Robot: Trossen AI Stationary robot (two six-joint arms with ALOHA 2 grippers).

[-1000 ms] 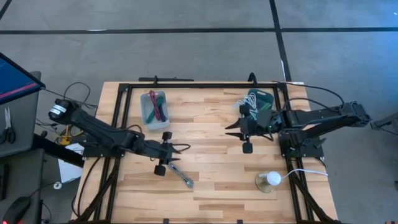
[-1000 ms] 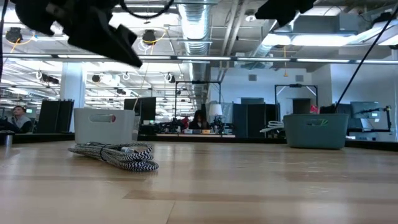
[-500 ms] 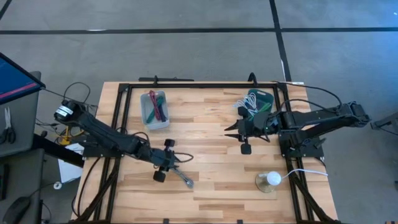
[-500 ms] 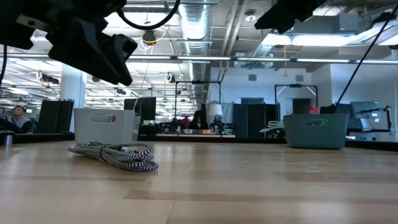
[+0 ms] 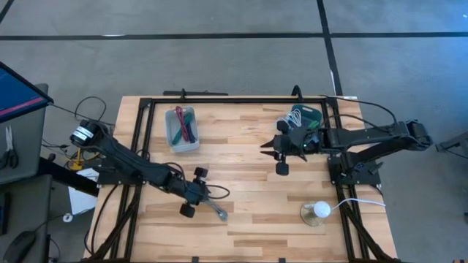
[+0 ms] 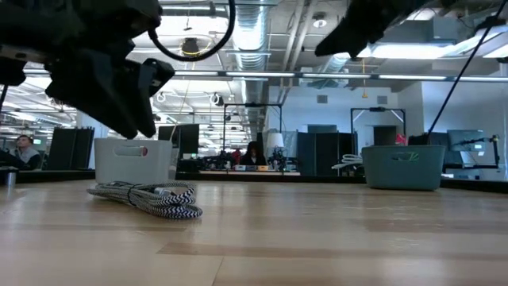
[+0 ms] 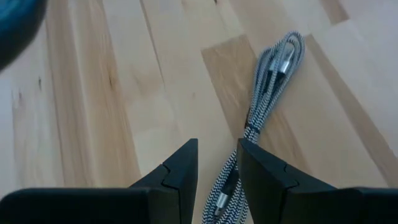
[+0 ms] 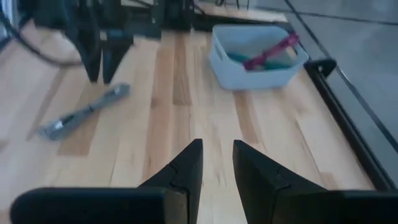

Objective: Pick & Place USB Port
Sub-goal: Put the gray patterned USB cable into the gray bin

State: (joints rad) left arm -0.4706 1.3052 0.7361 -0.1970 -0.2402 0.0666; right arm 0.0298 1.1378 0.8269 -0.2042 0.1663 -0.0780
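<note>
The USB cable [image 5: 216,210] is a black-and-white braided bundle that lies flat on the wood near the table's near edge; it also shows in the low view [image 6: 148,198] and the right wrist view [image 8: 83,112]. My left gripper [image 5: 205,195] hangs just above its far end with the fingers a little open; in the left wrist view the cable [image 7: 268,93] runs out ahead of the left gripper [image 7: 217,149]. My right gripper [image 5: 265,146], also a little open, hovers over mid-table beside the teal bin [image 5: 307,117].
A white bin [image 5: 183,129] holding red and green cables stands at the far left, and shows in the right wrist view [image 8: 255,59]. The teal bin holds white cables. A white ball on a round base [image 5: 319,211] sits near the right front corner. Bare wood lies between the arms.
My left gripper has moved toward the table's near edge and come down toward the cable. My right gripper has shifted a little toward the table's left and far edge. The cable has stayed where it was.
</note>
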